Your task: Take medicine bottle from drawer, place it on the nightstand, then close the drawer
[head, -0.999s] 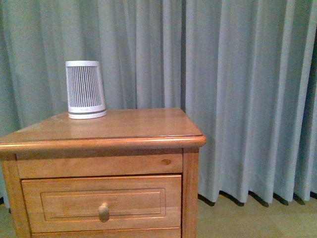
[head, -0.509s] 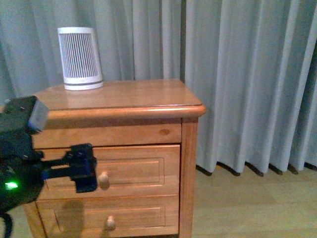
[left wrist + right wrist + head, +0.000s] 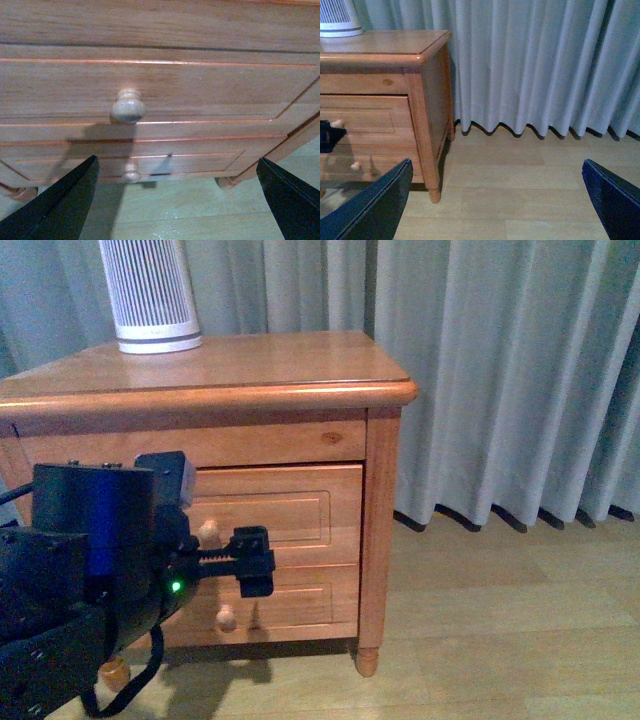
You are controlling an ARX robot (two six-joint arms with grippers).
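While the left gripper [image 3: 177, 159] gapes wide and empty, the knob [image 3: 128, 106] of the shut drawer [image 3: 215, 87] sits just ahead, untouched

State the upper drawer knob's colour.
The knob is pale tan, lighter than the drawer; clearest in left wrist view.

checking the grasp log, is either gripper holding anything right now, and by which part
Nothing is held. The left gripper is open, facing the knob of the drawer, not around it; the right gripper is open above the floor.
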